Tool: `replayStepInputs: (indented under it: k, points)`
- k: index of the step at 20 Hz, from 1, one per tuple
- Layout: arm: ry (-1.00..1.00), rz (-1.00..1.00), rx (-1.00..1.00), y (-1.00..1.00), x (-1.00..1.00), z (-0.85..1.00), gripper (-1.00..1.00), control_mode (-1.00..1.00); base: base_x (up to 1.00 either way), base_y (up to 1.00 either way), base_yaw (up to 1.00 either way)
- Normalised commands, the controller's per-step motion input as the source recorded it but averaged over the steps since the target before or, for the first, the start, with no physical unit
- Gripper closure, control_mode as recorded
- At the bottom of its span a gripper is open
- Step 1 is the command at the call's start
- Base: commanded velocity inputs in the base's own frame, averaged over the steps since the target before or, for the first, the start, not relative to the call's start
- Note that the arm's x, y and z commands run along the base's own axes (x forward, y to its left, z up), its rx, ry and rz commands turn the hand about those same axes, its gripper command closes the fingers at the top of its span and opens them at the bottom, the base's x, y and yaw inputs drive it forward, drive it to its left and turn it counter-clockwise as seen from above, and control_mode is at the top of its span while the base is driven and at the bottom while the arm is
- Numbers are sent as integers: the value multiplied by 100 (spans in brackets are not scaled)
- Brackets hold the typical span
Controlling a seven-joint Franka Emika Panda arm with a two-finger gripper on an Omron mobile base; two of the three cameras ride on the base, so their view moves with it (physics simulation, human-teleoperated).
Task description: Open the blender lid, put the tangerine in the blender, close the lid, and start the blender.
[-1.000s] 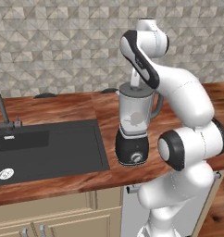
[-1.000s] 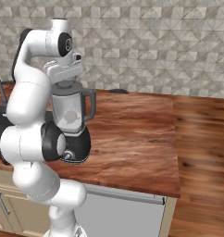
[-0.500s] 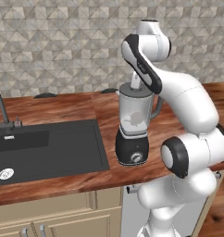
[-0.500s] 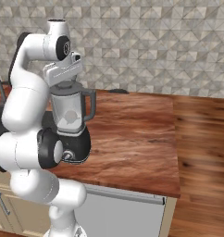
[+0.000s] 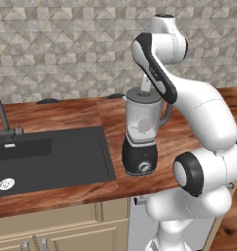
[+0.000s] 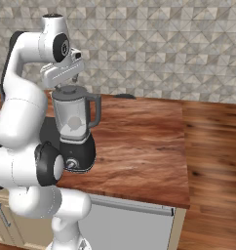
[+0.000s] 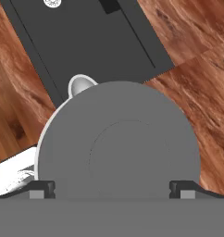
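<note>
Two dark fingertips (image 7: 42,189) are being shown in the hand view, spread wide to either side of the blender lid (image 7: 118,148); the jaws are being held open, with nothing gripped. The lid is lying directly beneath and between the jaws, seated on the jar of the blender (image 5: 142,132), and its raised knob is being centred in the gap. The blender is standing on the desk (image 6: 139,141), with the black sink (image 5: 47,157) just beside its base.

In the right base view the hand is being held immediately above the jar rim. Whether the fingertips are already touching the lid cannot be told from these views.

The tangerine is not being identified with any confidence; its position cannot be stated.

Risks are being judged as follows:

- The spread of the tips is close to the full lid width. If closure is being made at the rim rather than on the knob, the pads may slip off the curved edge and the lid may be left seated.
- If descent is being driven too far, the jar may be pressed down or tipped, as the blender is tall and narrow-based.
- If the lid is being lifted off-centre, it may jam and drag the whole blender toward the sink.
</note>
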Motion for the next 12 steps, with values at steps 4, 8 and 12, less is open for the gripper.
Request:
replayStepInputs:
  k: [4, 8, 12]
  points:
    - [-18, -6, 0, 7, -60, 24, -100, -100, 0, 0, 0]
    - [-15, -26, 0, 9, -75, -8, -100, -100, 0, 0, 0]
    - [-8, -47, 2, 2, -74, -41, -100, -100, 0, 0, 0]
